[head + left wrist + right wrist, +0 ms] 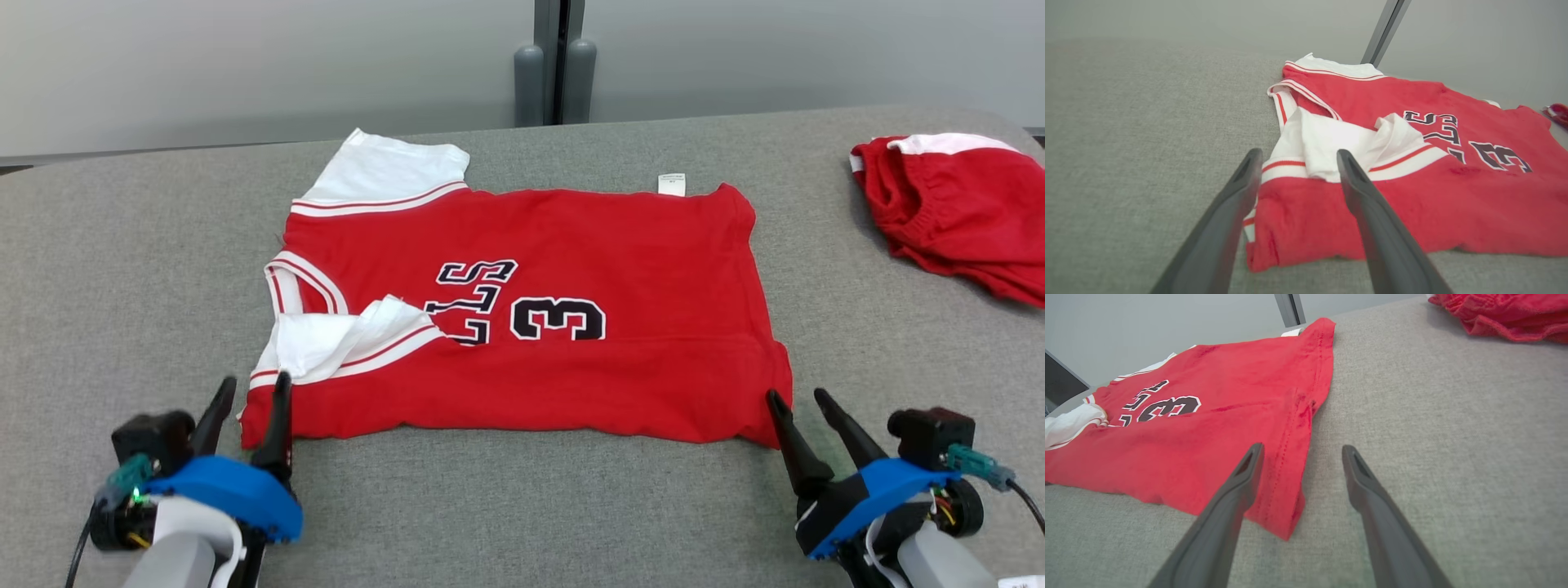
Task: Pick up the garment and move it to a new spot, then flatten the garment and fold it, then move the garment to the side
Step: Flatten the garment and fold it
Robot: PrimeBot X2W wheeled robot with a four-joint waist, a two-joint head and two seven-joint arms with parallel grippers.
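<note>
The garment [555,269] is a red jersey with white sleeves and a dark number 3, spread sideways on the grey table; its near half is folded over, with a white sleeve tucked across it at the left. My left gripper [253,386] stands open just above the jersey's near left corner [1274,245], nothing between its fingers. My right gripper [796,394] is open at the near right corner [1290,522], its left finger [1237,486] over the hem and the other over bare table. The jersey [1412,196] lies free of both.
A second red and white garment [951,204] lies bunched at the table's right edge, also in the right wrist view [1506,314]. The grey fabric table [522,506] has bare room in front and on the left. A grey wall with a dark post [555,57] stands behind.
</note>
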